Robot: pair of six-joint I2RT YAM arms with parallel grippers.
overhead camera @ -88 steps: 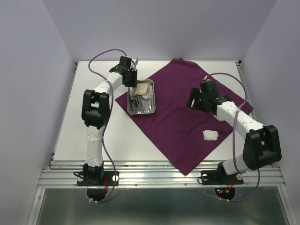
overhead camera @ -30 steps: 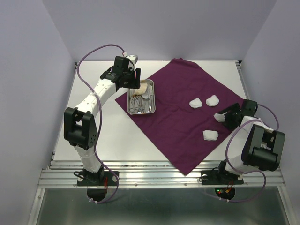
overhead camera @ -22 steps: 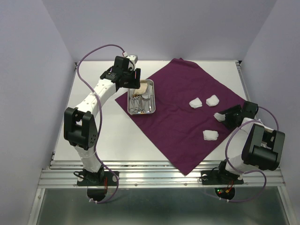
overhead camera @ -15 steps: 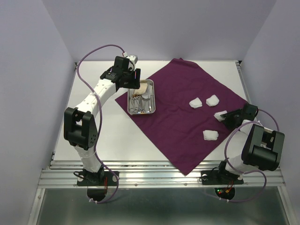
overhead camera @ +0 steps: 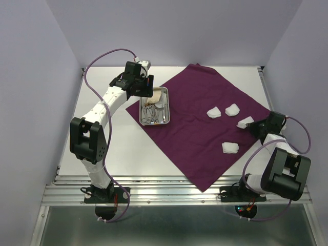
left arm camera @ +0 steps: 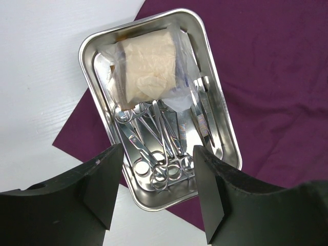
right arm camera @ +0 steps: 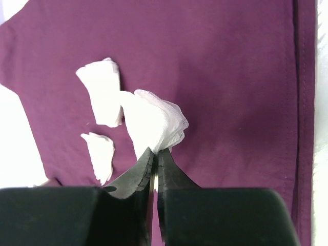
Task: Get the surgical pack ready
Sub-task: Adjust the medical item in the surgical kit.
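The plum-purple cloth (overhead camera: 195,97) lies spread as a diamond on the white table. A small steel tray (overhead camera: 165,97) sits on its left corner. In the left wrist view the tray (left arm camera: 228,136) holds steel scissors and forceps (left arm camera: 154,136) and a clear packet with tan contents (left arm camera: 148,69). My left gripper (left arm camera: 158,149) hovers open above the tray, holding nothing. At the cloth's right side my right gripper (right arm camera: 156,152) is shut on a white gauze pad (right arm camera: 154,120), its corner pinched between the tips. Three more gauze pads (overhead camera: 214,113) (overhead camera: 232,108) (overhead camera: 230,148) lie on the cloth.
Lilac walls close in the table on the left, back and right. A ribbed aluminium rail (overhead camera: 174,192) runs along the near edge between the arm bases. Bare white tabletop (overhead camera: 102,128) lies left of the cloth. The cloth's hemmed right edge (right arm camera: 300,102) passes close to my right gripper.
My right gripper has closed on the gauze pad at the cloth's right side and drawn it slightly rightward. The left arm has stayed still above the tray.
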